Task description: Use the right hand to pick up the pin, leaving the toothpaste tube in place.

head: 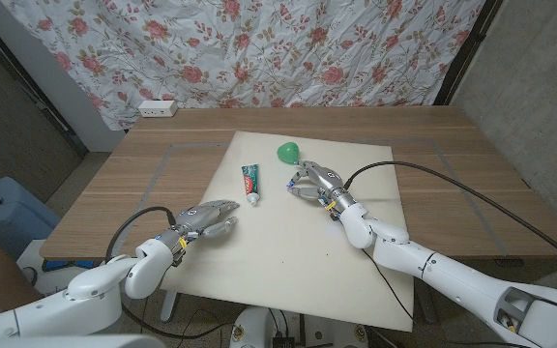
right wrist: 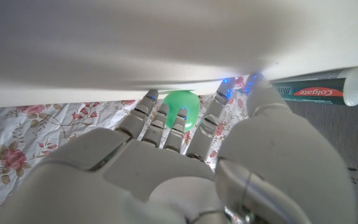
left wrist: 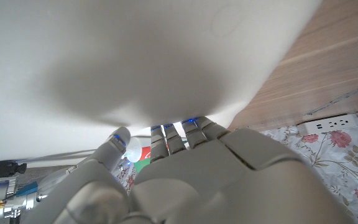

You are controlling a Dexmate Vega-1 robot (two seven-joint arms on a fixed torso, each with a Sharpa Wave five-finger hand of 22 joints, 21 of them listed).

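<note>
Left hand [head: 208, 218]: lying on the white board [head: 375, 271] near its left edge, fingers slightly apart, holding nothing; fingertips [left wrist: 120, 138] are touching the white surface.

Power strip [head: 158, 108]: sitting at the counter's [head: 143, 184] far left edge, against the floral cloth [head: 259, 48].

Toothpaste tube [head: 250, 182]: lying on the white board left of centre, cap end nearer the robot, well apart from the left hand.

Balloon [head: 287, 152]: green, rounded, sitting on the board just beyond the right hand; the right wrist view shows the balloon [right wrist: 180, 107] past the fingertips, apart from them.

Right hand [head: 315, 182]: hovering low over the board right of the tube, fingers spread and reaching toward the balloon, gripping nothing.
</note>
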